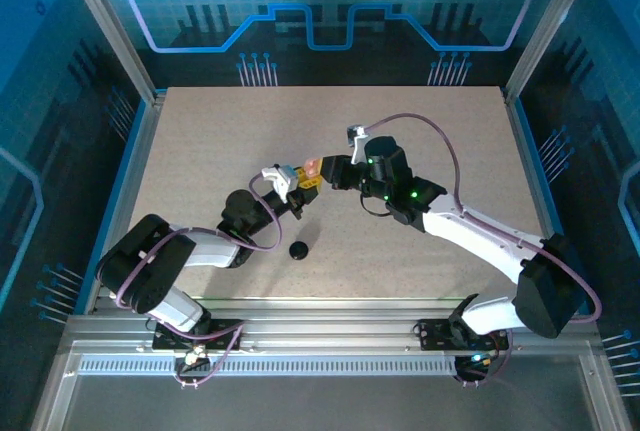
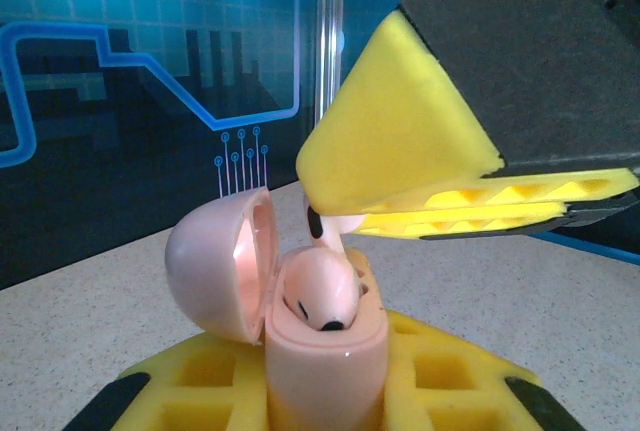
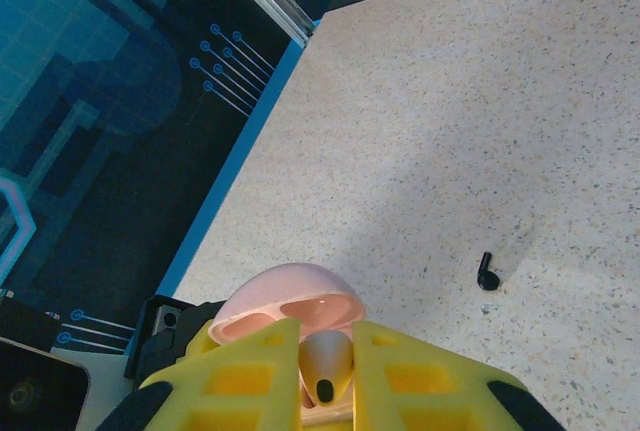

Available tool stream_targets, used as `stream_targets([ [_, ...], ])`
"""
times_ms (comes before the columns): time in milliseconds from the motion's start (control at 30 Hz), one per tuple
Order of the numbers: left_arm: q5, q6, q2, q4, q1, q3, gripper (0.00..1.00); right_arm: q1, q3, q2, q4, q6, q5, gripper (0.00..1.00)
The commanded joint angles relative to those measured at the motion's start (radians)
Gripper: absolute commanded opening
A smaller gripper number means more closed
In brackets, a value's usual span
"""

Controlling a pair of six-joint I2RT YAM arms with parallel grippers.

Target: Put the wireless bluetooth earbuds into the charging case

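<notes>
Left wrist view: the pink charging case [image 2: 325, 351] stands upright and open. Its domed lid [image 2: 215, 261] is swung back to the left of the body. The left hand [image 1: 300, 183] is closed on the case, its yellow fingers [image 2: 185, 386] pressed against the lower body on both sides. The case is held up off the desk [image 3: 480, 101].

From the right of the case, the right hand [image 3: 325, 339] reaches in over the open mouth. Its two yellow fingers are closed almost flat together. Their tips pinch the whitish stem of a pale earbud [image 2: 325, 291], just above the case. The earbud's rounded head, with a small dark spot at its lower end, sits down inside the mouth of the case. I cannot tell how deep it sits in its socket.

In the right wrist view, the same earbud shows in the gap between the right hand's fingers, with the lid's pink hollow just behind it. A black earbud [image 3: 487, 272] lies loose on the desk, well apart from the case and to its right in that view.

In the top external view, both hands meet at the case near the middle of the desk. A small black round case [image 1: 298, 250] rests on the desk, apart from the pink case on the side toward the arm bases.
</notes>
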Motion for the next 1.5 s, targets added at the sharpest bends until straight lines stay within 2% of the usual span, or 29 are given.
stream_targets([
  [0, 0.003, -0.024, -0.040, 0.046, -0.006, 0.026, 0.13, 0.019, -0.021, 0.005, 0.004, -0.030, 0.014, 0.17],
  [100, 0.004, -0.023, -0.043, 0.046, -0.007, 0.027, 0.13, 0.020, -0.026, 0.001, 0.001, -0.048, 0.002, 0.20],
  [267, 0.011, -0.023, -0.043, 0.046, -0.007, 0.027, 0.13, 0.016, -0.028, -0.010, 0.002, -0.068, -0.016, 0.33],
  [467, 0.028, -0.024, -0.045, 0.046, -0.007, 0.028, 0.13, 0.000, -0.032, -0.034, 0.021, -0.074, -0.027, 0.38],
  [633, 0.052, -0.030, -0.056, 0.046, -0.007, 0.016, 0.14, -0.028, -0.056, -0.083, 0.063, -0.091, -0.053, 0.47],
  [867, 0.142, -0.051, -0.060, 0.046, -0.007, 0.006, 0.15, -0.080, -0.091, -0.152, 0.090, -0.165, -0.102, 0.50],
  [967, 0.200, -0.063, -0.053, 0.046, -0.007, 0.006, 0.15, -0.127, -0.140, -0.179, 0.147, -0.197, -0.175, 0.51],
  [1133, 0.244, -0.060, -0.061, 0.036, -0.005, 0.000, 0.15, -0.155, -0.164, -0.229, 0.125, -0.459, -0.301, 0.52],
  [1267, 0.288, -0.051, -0.077, -0.006, -0.005, 0.007, 0.15, -0.160, -0.191, -0.281, 0.091, -0.639, -0.384, 0.61],
  [1467, 0.336, -0.060, -0.074, 0.004, -0.005, 0.011, 0.15, -0.180, -0.258, -0.335, 0.073, -0.924, -0.526, 0.65],
])
